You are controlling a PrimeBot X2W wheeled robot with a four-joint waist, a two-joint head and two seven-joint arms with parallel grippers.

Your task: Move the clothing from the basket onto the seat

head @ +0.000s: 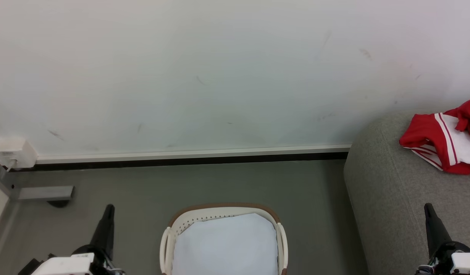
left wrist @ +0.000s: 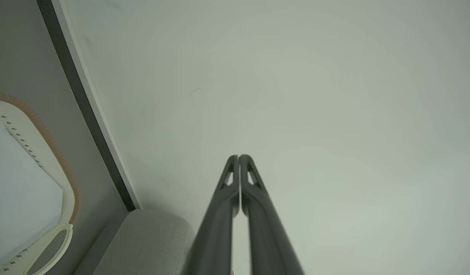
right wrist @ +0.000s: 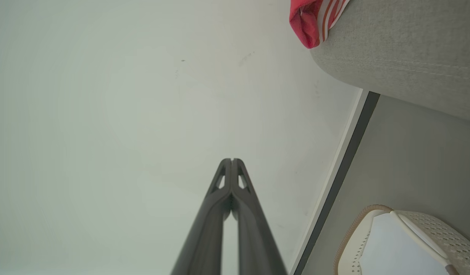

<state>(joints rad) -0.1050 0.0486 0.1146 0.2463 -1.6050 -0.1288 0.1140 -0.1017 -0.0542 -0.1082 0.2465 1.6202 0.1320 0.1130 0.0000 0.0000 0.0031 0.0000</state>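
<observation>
At the lower left of the head view, the left tool (head: 109, 210) points up with its two long dark fingers pressed together, gripping nothing; in its wrist view the tips meet against the pale wall (head: 219, 76). The right tool (head: 428, 209), at the lower right, is likewise closed and empty, its tips touching in its own wrist view. Between the two tools, on the grey floor (head: 143, 187), sits the oval cream-white plastic basket with a brown rim (head: 223, 207), a plain white cloth liner (head: 225, 244) covering its inside. Just right of the basket rises the large grey woven-fabric sofa (head: 387, 198), its rounded end behind the right tool. The bright red clothing with white stripes (head: 429, 137) lies bunched on the sofa's top, beyond the right tool and well apart from both tools and the basket.
</observation>
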